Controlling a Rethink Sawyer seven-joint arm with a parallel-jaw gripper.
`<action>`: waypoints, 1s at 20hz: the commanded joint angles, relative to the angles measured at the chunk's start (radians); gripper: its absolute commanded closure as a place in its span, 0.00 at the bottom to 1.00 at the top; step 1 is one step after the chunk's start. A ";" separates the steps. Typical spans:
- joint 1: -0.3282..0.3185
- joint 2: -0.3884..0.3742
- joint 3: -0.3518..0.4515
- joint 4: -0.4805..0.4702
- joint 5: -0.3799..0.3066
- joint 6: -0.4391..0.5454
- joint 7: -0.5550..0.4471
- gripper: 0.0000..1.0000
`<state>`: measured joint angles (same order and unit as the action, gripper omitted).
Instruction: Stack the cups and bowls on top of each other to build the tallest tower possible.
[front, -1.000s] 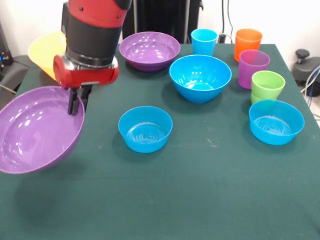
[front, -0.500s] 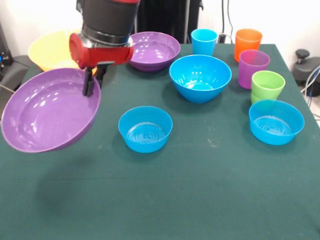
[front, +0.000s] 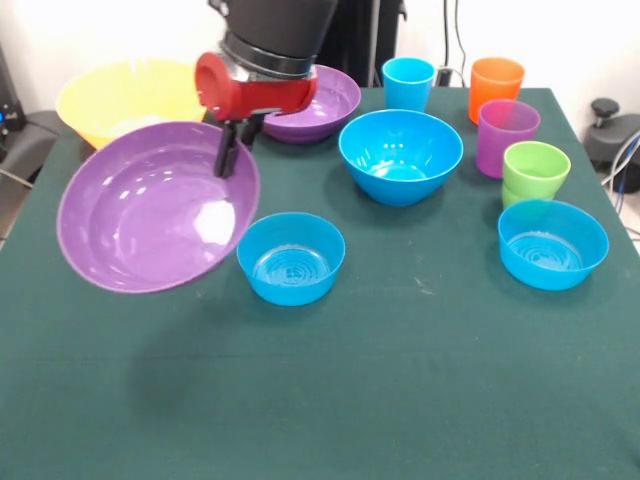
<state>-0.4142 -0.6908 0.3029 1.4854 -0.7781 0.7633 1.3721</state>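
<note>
Purple bowl held tilted in the air beside the small blue bowl.

The gripper (front: 231, 150) is clamped on the rim of a wide purple bowl (front: 158, 207), which hangs tilted above the green table (front: 400, 400) with its open side facing the camera. Its lower edge sits just left of a small blue bowl (front: 291, 257) standing on the cloth. From that small blue bowl, the large blue bowl (front: 400, 155) lies behind and to the right, the second purple bowl (front: 325, 100) directly behind, and the yellow bowl (front: 125, 95) behind to the left. Another small blue bowl (front: 553, 243) stands well off to its right, with the lime green cup (front: 535, 170), purple cup (front: 508, 135), orange cup (front: 496, 85) and light blue cup (front: 408, 82) beyond it.
</note>
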 joint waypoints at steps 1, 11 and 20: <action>0.095 0.018 -0.068 0.064 -0.021 -0.027 0.200 1.00; 0.186 0.044 -0.137 0.059 -0.005 -0.067 0.287 1.00; 0.216 0.036 -0.172 0.116 -0.005 -0.166 0.343 1.00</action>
<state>-0.2143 -0.6865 0.1452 1.5080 -0.7770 0.7029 1.5561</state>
